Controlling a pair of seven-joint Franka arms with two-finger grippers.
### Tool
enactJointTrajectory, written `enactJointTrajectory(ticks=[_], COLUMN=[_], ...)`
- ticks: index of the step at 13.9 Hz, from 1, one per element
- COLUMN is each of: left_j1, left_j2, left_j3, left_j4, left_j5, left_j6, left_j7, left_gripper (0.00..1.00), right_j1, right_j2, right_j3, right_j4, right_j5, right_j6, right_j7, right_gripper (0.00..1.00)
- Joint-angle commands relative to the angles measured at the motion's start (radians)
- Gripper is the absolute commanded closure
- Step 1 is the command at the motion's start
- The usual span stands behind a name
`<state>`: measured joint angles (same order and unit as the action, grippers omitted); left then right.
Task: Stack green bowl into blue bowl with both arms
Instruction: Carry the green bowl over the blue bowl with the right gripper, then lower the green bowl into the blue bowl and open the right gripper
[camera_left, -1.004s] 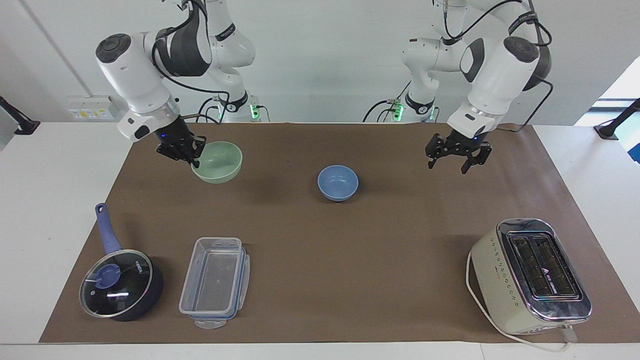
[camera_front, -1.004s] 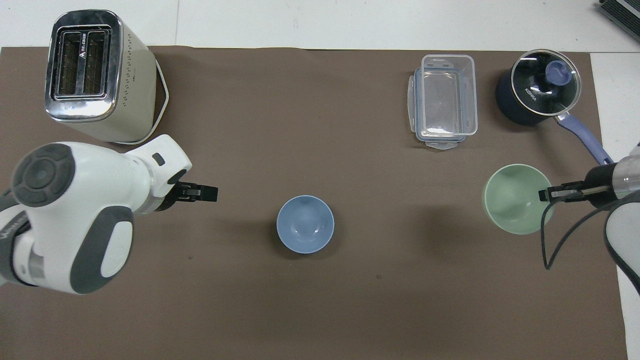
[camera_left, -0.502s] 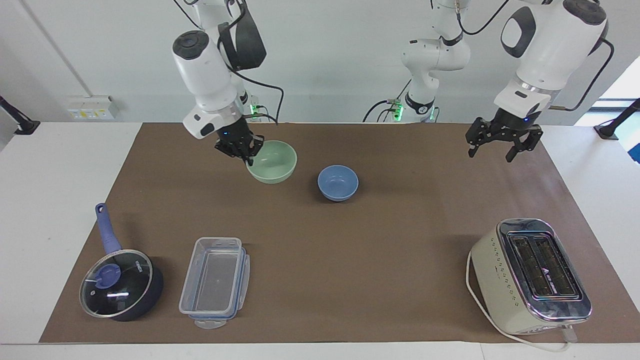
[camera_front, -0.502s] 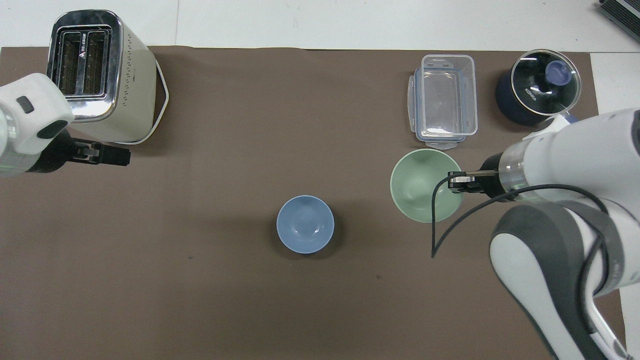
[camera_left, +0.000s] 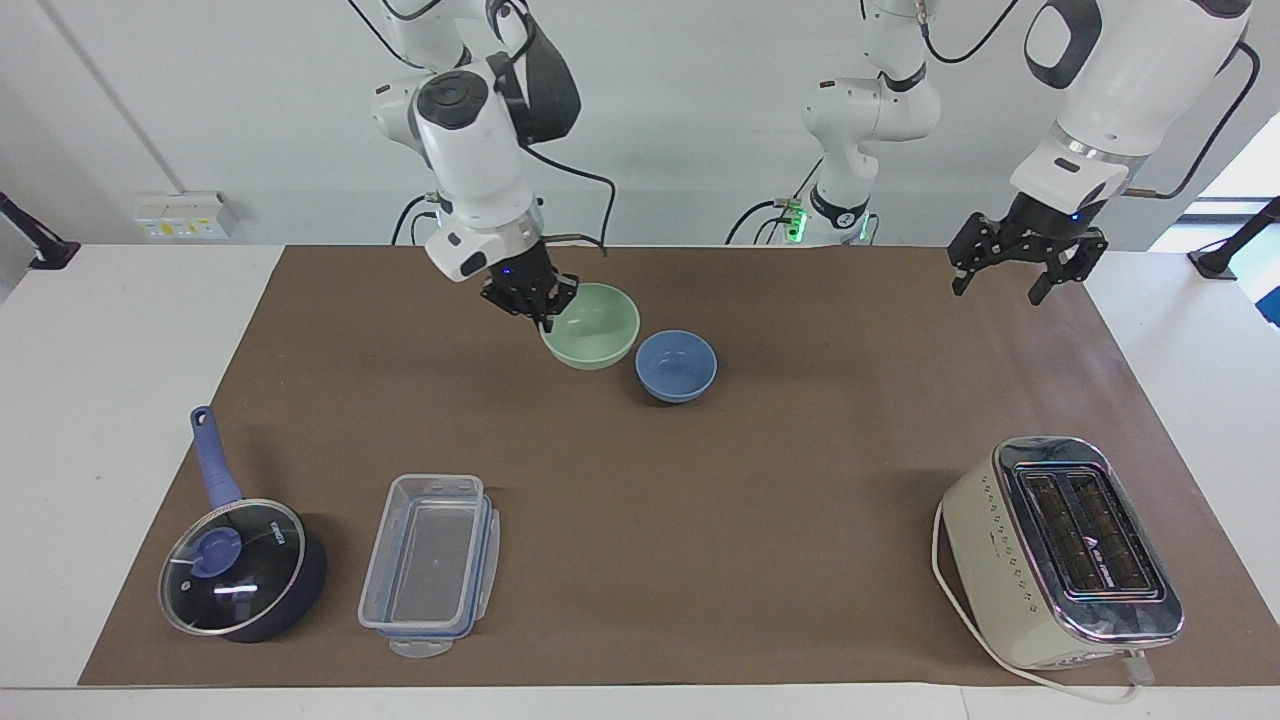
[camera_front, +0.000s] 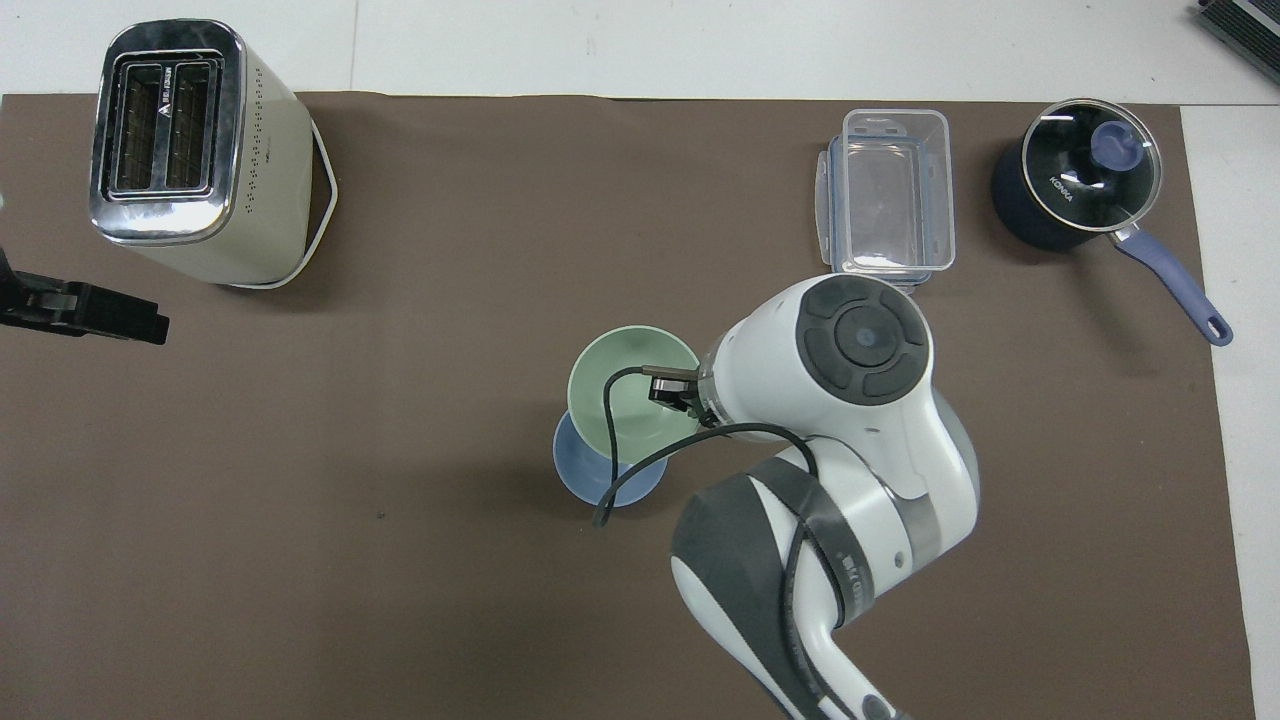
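Pinching the rim of the green bowl (camera_left: 591, 325), the right claw (camera_left: 530, 297) hangs just above centre in the facing view, its fingers shut on the bowl's edge and the bowl lifted off the surface (camera_left: 700, 520). In the overhead view the green bowl (camera_front: 630, 388) sits at the middle of the frame and covers the upper part of the blue bowl (camera_front: 600, 478); in the facing view the blue bowl (camera_left: 676, 366) rests on the brown mat, just below and beside the raised green one. The left claw (camera_left: 1026, 262) waits at the upper right of the facing view, fingers spread wide and holding nothing. Along the bottom of that frame stand a lidded saucepan (camera_left: 240, 565), a clear plastic container (camera_left: 432, 562) and a toaster (camera_left: 1060, 550).
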<state>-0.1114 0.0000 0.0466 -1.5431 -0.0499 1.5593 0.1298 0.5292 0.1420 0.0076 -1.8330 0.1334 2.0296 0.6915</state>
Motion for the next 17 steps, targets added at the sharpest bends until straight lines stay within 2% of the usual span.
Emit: enactJointTrajectory(ticks=[1,12,17], left_j1=[0.013,0.013,0.013], left_j2=[0.022,0.014,0.014], left_j3=[-0.010,-0.010,-0.010], left_j4=[0.038,0.028,0.028], left_j5=[0.018,0.018,0.018], left_j6=[-0.047,-0.041,-0.041], left_j7=[0.014,0.010,0.010], left_gripper=[0.00,0.00,0.00], right_j1=[0.038,0.087,0.104], right_j2=[0.028,0.034,0.039], right_j3=[-0.005,-0.001,0.000], right_j4=[-0.006,-0.149,-0.173], right_j5=[0.011,0.017,0.017], right_j6=[0.044,0.164,0.169], right_j7=[0.055,0.048,0.052], right_gripper=[1.00,1.00,1.00])
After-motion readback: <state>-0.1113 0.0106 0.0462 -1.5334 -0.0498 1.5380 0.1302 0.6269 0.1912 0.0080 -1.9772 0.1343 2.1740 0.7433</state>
